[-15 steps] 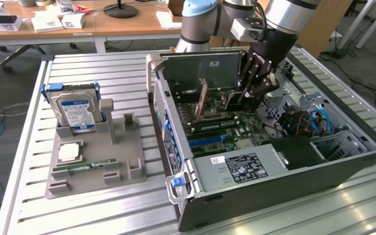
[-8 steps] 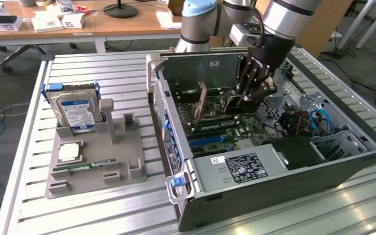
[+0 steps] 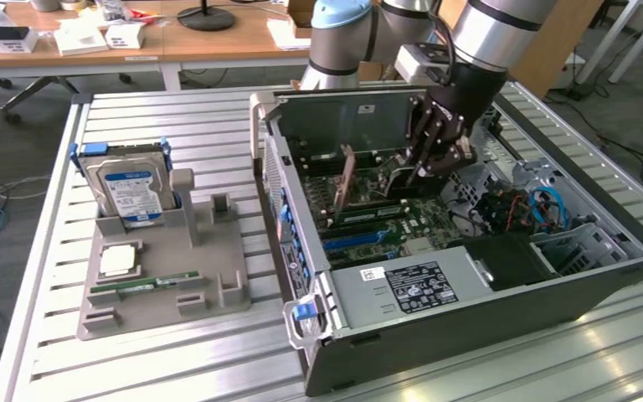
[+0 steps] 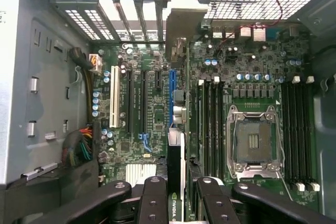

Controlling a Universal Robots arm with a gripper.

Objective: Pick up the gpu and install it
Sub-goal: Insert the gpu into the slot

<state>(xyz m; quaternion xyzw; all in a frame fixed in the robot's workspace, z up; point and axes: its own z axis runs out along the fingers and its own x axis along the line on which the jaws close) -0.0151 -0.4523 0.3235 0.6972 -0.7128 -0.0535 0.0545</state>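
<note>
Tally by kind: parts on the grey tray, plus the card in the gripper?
hard drive: 1
RAM stick: 1
square silver chip: 1
gpu: 1
Total: 4

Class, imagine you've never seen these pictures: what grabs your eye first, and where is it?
The open computer case on the slatted table, with the robot arm reaching down into it. In the wrist view, the gpu stands edge-on over the motherboard, gripped in the tool. A hard drive stands upright at the exterior view's left.
</note>
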